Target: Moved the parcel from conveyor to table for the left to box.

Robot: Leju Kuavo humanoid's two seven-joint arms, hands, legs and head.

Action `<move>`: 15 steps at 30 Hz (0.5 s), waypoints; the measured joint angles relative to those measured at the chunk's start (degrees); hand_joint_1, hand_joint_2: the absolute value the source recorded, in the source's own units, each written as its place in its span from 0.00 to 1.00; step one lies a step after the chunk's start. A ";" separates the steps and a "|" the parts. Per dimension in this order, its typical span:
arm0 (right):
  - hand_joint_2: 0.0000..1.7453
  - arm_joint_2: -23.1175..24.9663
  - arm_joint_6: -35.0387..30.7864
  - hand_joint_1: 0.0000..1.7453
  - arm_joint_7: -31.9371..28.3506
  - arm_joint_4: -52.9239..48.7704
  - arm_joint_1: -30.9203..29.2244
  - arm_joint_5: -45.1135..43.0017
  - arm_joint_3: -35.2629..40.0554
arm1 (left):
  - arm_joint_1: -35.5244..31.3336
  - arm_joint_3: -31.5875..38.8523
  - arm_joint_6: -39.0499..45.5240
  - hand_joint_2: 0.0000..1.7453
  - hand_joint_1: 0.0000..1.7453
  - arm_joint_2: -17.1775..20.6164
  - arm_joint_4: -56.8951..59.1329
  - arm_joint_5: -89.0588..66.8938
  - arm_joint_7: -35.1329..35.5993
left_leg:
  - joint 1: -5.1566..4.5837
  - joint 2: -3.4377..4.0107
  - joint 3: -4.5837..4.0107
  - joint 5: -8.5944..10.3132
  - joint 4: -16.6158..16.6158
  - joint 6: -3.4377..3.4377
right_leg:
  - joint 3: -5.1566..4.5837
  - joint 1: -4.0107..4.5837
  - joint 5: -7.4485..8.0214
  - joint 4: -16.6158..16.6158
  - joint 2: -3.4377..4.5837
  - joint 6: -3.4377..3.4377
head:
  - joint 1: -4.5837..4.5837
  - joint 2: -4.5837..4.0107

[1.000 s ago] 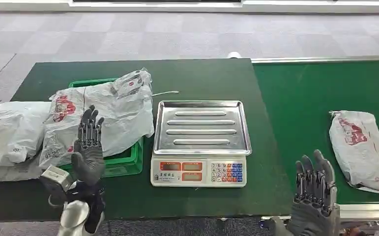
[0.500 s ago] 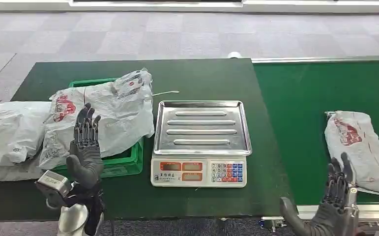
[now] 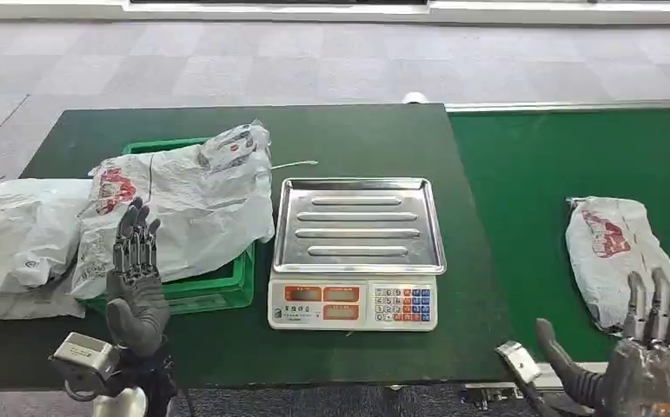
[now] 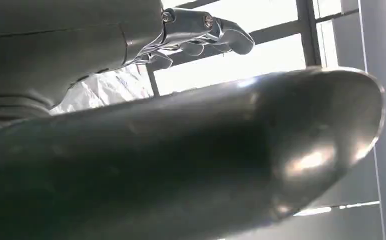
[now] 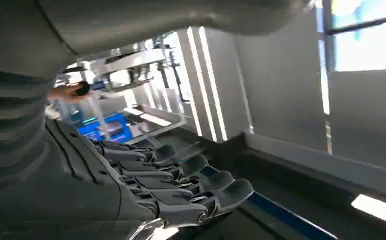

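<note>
My right hand: my dark many-fingered right hand [image 3: 648, 365] is raised at the near edge of the bright green conveyor belt [image 3: 540, 174], fingers upright and spread, thumb out to the side, holding nothing. In the right wrist view its fingers [image 5: 180, 185] lie side by side, loosely bent, with nothing between them.

My left hand: my dark left hand [image 3: 135, 278] stands upright over the near left part of the dark green table [image 3: 357, 139], fingers straight and slightly apart, palm bare.

Parcel: the white crinkled plastic parcel with a red print [image 3: 618, 256] lies flat on the conveyor belt, just beyond my right hand's fingertips; I cannot tell whether they touch it.

Box: the green plastic crate [image 3: 214, 287] sits on the table left of the scale, with a white plastic bag with a red print [image 3: 192, 208] heaped over it and spilling past its rim.

Scale: the white electronic scale with a steel tray [image 3: 354, 252] stands mid-table between crate and belt.

Left edge: another white plastic bag [image 3: 14, 234] lies beside the crate at the table's left end.
</note>
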 measured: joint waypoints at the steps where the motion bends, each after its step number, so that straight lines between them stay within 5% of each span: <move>1: 1.00 -2.69 0.78 0.00 2.44 1.35 -0.53 -0.11 -0.15 | 0.12 0.00 0.17 0.00 0.00 0.02 -0.09 -0.09 -0.02 | -0.03 0.00 -0.05 0.00 0.01 0.01 | 0.02 -0.03 0.00 0.00 -0.03 0.00 | 0.00 0.00; 3: 1.00 -8.24 4.20 0.00 8.84 3.96 -3.38 0.04 0.80 | 0.42 0.02 0.48 0.00 0.00 0.07 -0.15 -0.48 -0.22 | -0.03 0.14 -0.51 -0.19 -0.01 0.15 | 0.14 -0.02 0.01 0.00 0.14 0.03 | -0.02 -0.02; 7: 1.00 -23.34 10.16 0.00 45.73 11.67 -10.88 0.24 16.46 | 0.40 -0.15 1.86 0.00 0.00 0.33 0.18 -2.16 -0.39 | -0.10 0.18 0.10 -0.03 0.07 0.35 | 0.06 -0.07 0.07 -0.08 0.17 0.22 | 0.02 0.00; 8: 1.00 -25.92 10.49 0.00 50.31 13.11 -12.15 0.26 21.51 | 0.45 -0.15 2.08 0.00 0.00 0.42 0.26 -2.21 -0.37 | -0.10 0.13 0.11 0.03 0.10 0.30 | 0.08 -0.04 0.15 -0.07 0.13 0.24 | 0.02 -0.02; 15: 1.00 -34.77 10.95 0.00 47.85 17.85 -14.85 0.24 35.42 | 0.53 -0.15 2.16 0.00 0.00 0.66 0.33 -2.23 -0.39 | -0.05 -0.36 -0.05 0.14 0.07 0.19 | 0.03 -0.04 0.07 0.00 -0.29 0.19 | 0.02 -0.02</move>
